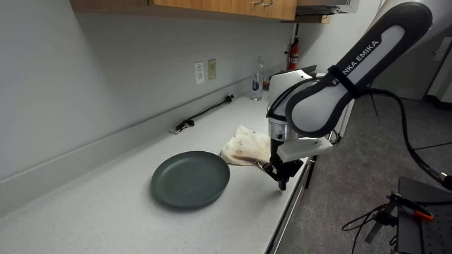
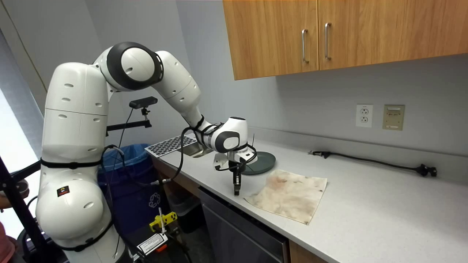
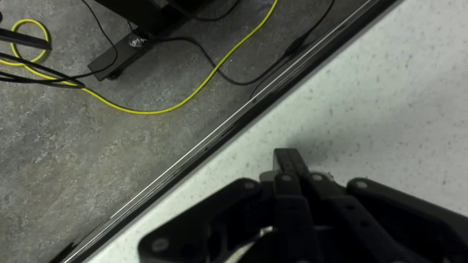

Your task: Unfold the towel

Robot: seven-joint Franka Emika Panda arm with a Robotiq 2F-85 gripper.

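Gripper (image 3: 290,160): I am aiming it downward over the counter (image 2: 384,219), close by the front edge; whether it is touching the surface, I cannot tell.
Jaws: In the wrist view I am seeing them pressed together — nothing is showing between them.
Towel (image 2: 292,197): Cream and stained, it is lying mostly flat on the counter, one corner ending near the gripper.
Plate (image 1: 190,180): Dark green, it is sitting just beside the towel.
Bottle (image 1: 257,81): Clear, it is standing upright beyond the towel in an exterior view.
Black rod (image 2: 373,160): It is lying toward the back of the counter, thicker at both ends.
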